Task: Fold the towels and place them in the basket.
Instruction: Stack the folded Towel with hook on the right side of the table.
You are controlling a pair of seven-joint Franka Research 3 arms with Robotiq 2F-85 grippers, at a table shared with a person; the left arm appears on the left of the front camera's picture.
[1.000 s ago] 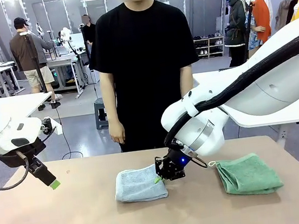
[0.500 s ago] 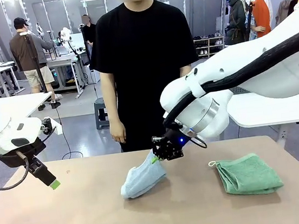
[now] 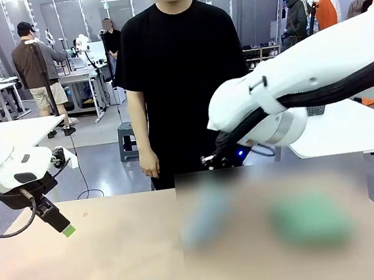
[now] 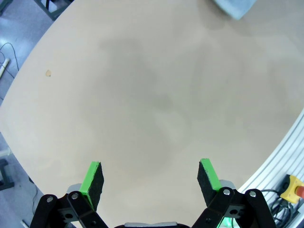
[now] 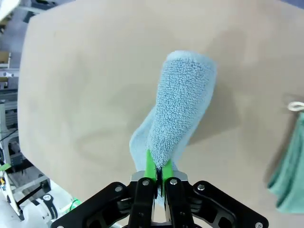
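- The left gripper [image 3: 68, 230] hangs above the left end of the tan surface [image 3: 87, 275], its green-tipped fingers pointing down and to the right.
- From the left wrist, the left gripper [image 4: 151, 176] has its two fingers [image 4: 93, 176] spread wide apart with nothing between them; bare surface [image 4: 156, 95] lies beyond.
- A corner of the pale blue towel [image 4: 233, 6] shows at the top edge of that view, well apart from the left fingers.
- A person in a black T-shirt [image 3: 179, 79] stands at the far side of the surface, arms down, one hand [image 3: 149, 165] at the hip.
- The right arm reaches in from the right, and its black wrist end sits in front of the person; a blurred patch covers the surface below it.
- From the right wrist, the right gripper [image 5: 156, 172] has its green fingers [image 5: 149, 165] pressed together on one end of the pale blue towel [image 5: 183, 104].
- The towel hangs from the fingers as a long roll-like fold, lifted off the surface.
- The mint green towel [image 5: 290, 175] lies on the surface at the right edge of that view, its white loop [image 5: 295, 106] beside it, apart from the blue one.
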